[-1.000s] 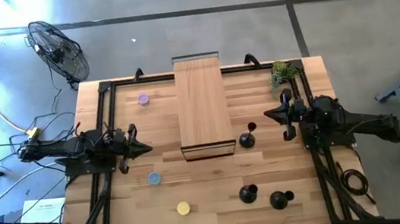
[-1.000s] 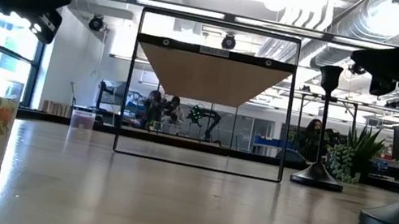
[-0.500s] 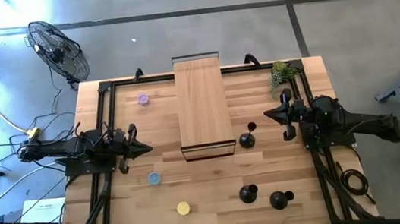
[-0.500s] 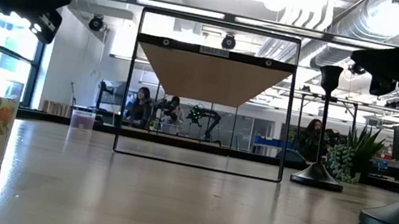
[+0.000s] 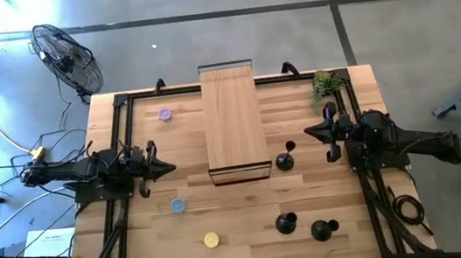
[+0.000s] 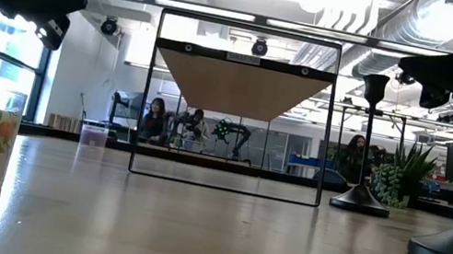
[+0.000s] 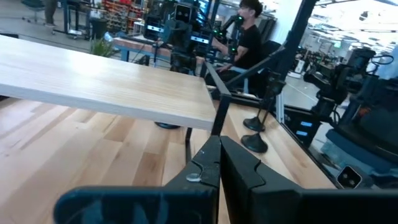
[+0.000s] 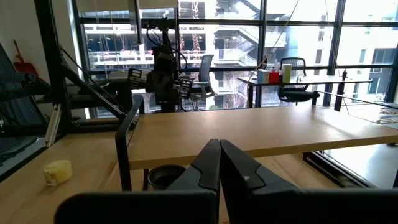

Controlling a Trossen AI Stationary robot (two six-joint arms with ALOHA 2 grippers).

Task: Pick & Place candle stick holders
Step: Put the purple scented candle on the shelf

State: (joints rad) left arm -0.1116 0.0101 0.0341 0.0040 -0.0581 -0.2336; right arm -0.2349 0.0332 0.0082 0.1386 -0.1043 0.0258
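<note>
I take the raised wooden shelf (image 5: 234,121) at the middle of the table (image 5: 196,208) as my landmark. My left gripper (image 5: 163,166) hangs above the table just left of the shelf's front end, and in the left wrist view its fingers (image 7: 208,163) are pressed together on nothing. My right gripper (image 5: 316,132) sits on the far side of the shelf, level with that same end — the right wrist view shows its fingers (image 8: 211,163) closed and empty as well.

I count three candle stick holders, all on the shelf's right. The nearest holder (image 5: 284,159) stands upright just beside the shelf's front right corner, between the shelf and my right gripper. The second holder (image 5: 287,222) and the third holder (image 5: 322,229) are further forward of the shelf, near each other but apart.

On the shelf's left lie a purple candle (image 5: 164,113), a blue candle (image 5: 177,205) and a yellow candle (image 5: 211,239). A small green plant (image 5: 325,85) stands at the table's back right — well clear of the shelf.
</note>
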